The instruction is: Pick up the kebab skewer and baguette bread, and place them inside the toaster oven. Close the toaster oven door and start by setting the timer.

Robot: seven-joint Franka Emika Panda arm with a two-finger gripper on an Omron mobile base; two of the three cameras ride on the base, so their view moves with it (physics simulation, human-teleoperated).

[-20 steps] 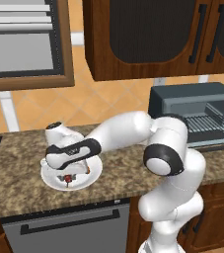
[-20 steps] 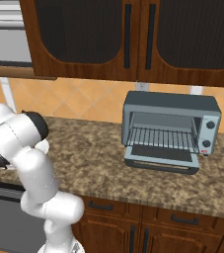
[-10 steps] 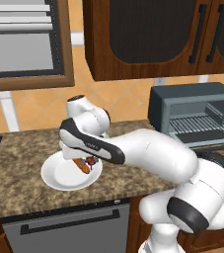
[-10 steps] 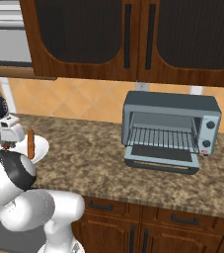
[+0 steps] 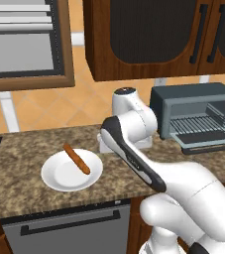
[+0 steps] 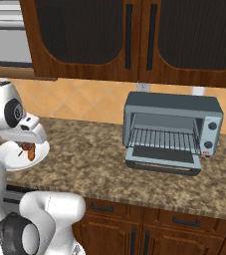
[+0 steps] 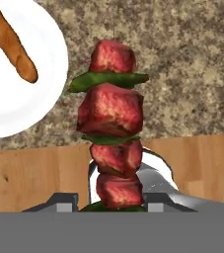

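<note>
Lifted off the white plate (image 5: 59, 179), kebab skewer (image 7: 112, 129) — baguette bread (image 5: 77, 158) remains.

I'm working in a home kitchen, rendered rather than real: a speckled granite counter (image 6: 109, 164) runs along a tan diagonal-tiled wall, with dark wooden cabinets (image 6: 129, 40) hanging above it and wooden drawer fronts (image 6: 174, 221) below. On the counter sits a grey-blue toaster oven (image 6: 171, 130) with its door folded down and wire rack showing, and well to the left of it a white plate (image 5: 69, 173) of food. Under the counter below that plate I see a steel dishwasher front (image 5: 69, 230), and a wood-framed window (image 5: 27, 44) is above it.
</note>
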